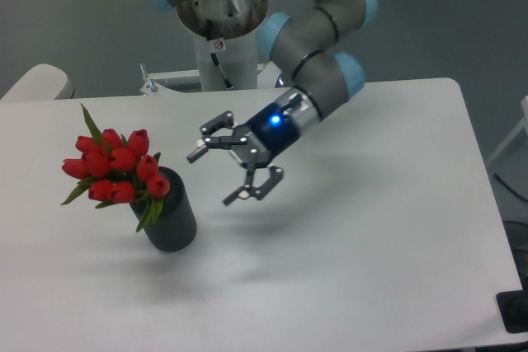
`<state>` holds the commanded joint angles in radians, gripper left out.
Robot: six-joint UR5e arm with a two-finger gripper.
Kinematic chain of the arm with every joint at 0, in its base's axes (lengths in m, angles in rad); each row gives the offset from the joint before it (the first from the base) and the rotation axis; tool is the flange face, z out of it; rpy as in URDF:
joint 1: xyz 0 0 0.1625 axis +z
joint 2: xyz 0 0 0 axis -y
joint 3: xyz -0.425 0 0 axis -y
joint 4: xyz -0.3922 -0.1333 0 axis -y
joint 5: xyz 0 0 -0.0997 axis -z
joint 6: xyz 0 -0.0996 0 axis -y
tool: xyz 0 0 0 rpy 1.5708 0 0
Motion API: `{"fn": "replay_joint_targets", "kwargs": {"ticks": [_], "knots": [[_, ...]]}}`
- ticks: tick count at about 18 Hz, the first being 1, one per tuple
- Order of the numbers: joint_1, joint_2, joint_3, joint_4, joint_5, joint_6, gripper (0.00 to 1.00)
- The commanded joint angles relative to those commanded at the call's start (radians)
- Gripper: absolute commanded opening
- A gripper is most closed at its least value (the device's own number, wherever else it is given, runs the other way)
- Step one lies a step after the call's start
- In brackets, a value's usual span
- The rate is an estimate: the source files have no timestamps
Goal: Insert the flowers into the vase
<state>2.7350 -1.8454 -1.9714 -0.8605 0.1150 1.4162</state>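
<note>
Several red flowers (111, 166) lean from the vase (171, 220), left of the pincer (221, 176) (fingers spread apart, holding nothing).

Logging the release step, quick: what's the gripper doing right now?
Gripper: open, holding nothing, apart from the flowers, which sit in the vase.

One fixed camera looks down across the table (371, 228) from its front

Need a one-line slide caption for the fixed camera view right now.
Red tulips lean from the dark vase while the open gripper hangs empty beside it.
</note>
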Motion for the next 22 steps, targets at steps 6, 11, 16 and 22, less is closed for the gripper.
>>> {"fn": "replay_joint_targets", "kwargs": {"ticks": [6,11,16,22], "knots": [[0.017,0.0,0.112,-0.003,0.129,-0.101,1.0],[0.031,-0.049,0.201,-0.005,0.34,-0.102,1.0],[0.031,-0.089,0.262,-0.006,0.616,-0.102,1.0],[-0.076,-0.167,0.419,-0.092,0.905,-0.102,1.0]]}}
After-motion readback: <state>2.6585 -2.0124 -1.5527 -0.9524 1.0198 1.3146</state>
